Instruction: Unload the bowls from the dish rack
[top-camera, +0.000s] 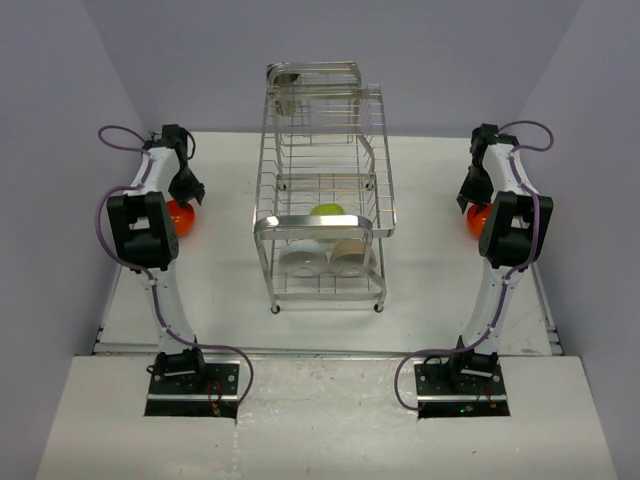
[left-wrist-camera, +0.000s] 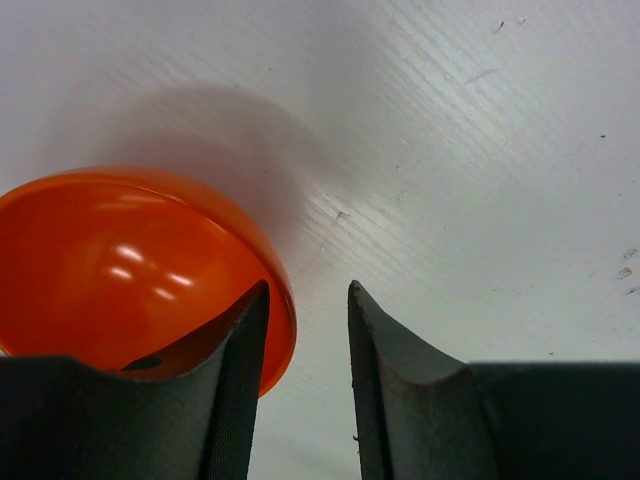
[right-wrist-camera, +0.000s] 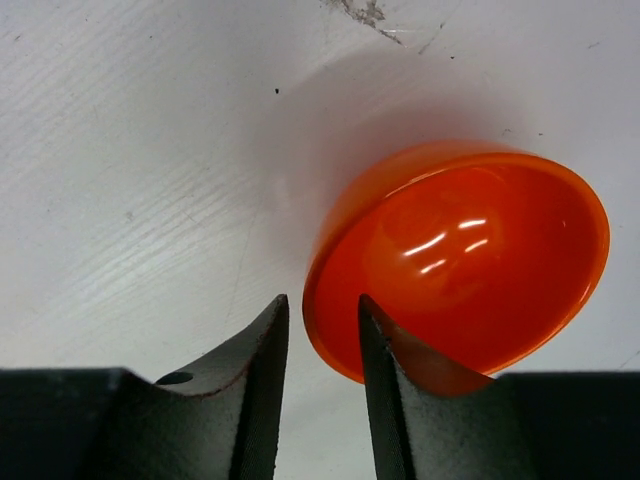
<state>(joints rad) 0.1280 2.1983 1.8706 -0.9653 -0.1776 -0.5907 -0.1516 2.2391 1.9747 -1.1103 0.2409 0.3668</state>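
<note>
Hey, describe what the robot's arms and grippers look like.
The left arm and right arm have white links with black joint housings, each trailed by a looping purple cable and bolted to a black base plate. The left gripper and right gripper have dark grey fingers with curved tips.

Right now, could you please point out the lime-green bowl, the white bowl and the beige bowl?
lime-green bowl (top-camera: 327, 210), top external view, visible upper part.
white bowl (top-camera: 303, 263), top external view, outer side.
beige bowl (top-camera: 350, 258), top external view, outer side.

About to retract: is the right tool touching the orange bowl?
Cannot tell. Right wrist view: the right tool straddles the rim of the orange bowl; one finger overlaps it, hiding any gap.
</note>
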